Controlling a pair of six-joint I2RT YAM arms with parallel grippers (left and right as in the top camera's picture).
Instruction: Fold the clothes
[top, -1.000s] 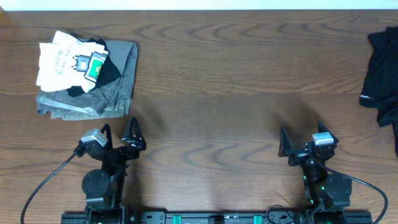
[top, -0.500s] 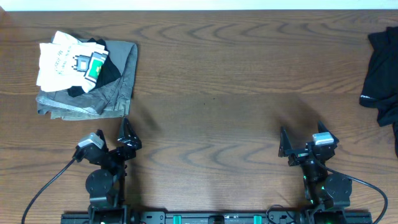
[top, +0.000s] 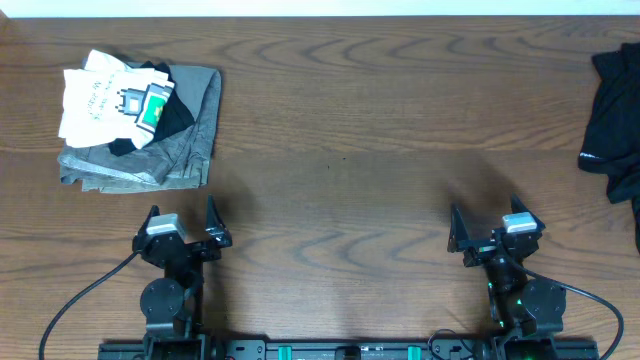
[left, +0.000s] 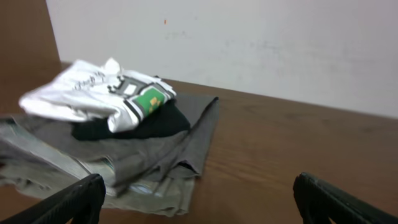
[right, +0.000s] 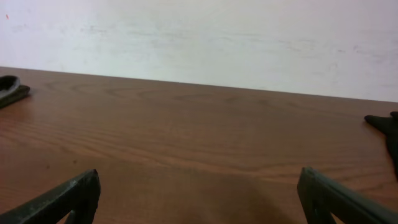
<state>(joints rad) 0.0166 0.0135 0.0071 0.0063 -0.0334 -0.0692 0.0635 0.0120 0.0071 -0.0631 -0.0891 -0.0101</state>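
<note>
The wooden table (top: 350, 120) carries every item and both arms.

A black garment (top: 615, 110) lies crumpled at the right edge of the surface, toward the far right corner, and runs partly out of the overhead view.

A folded grey garment (top: 190, 135) lies near the far left corner. A smaller black cloth (top: 178, 116) lies on top of it.

The white T-shirt (top: 92, 100) lies bunched and unfolded on top of this pile, over its left part. Its green-and-black print (top: 152, 108) and lines of text face up. From the left wrist the T-shirt (left: 74, 93) sits at the far side of the pile, with the grey garment (left: 155, 155) spread below it.

The left gripper (top: 181, 218) stands near the front edge, left of centre and on the near side of the pile. Its jaws are spread wide. In its own camera the left gripper (left: 199, 199) has nothing between its fingertips (left: 81, 198), and they touch no cloth.

The right gripper (top: 484, 226) stands near the front edge, right of centre, well apart from both garment groups. Its jaws are also spread wide. In its wrist view the right gripper (right: 199, 196) holds nothing, with only bare wood between the fingertips (right: 78, 194).
</note>
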